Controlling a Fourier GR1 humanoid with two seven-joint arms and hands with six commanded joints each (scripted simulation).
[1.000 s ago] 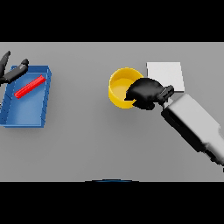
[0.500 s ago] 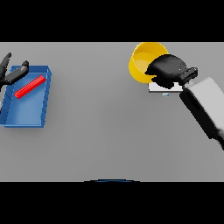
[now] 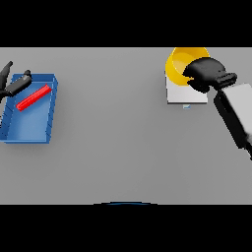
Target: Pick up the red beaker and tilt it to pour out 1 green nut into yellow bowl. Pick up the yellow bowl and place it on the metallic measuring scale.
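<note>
Bowl [image 3: 180, 63], yellow, held at its near rim in the curled right hand [image 3: 205, 74], at the bench's [image 3: 118, 147] far right edge, overlapping the far side of the scale [image 3: 185, 93]. Over at the left edge, blue tray [image 3: 28, 129] with a red piece [image 3: 33, 97] lying aslant inside. Left hand [image 3: 14, 83] at the tray's far-left corner, fingers spread and holding nothing.

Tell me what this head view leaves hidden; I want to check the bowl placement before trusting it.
- Yellow bowl: its right side is covered by the right hand, and whether it rests on the scale cannot be told.
- Green nut: none can be made out in the bowl.
- Left hand: cut off by the view's left edge, beside the blue tray.
</note>
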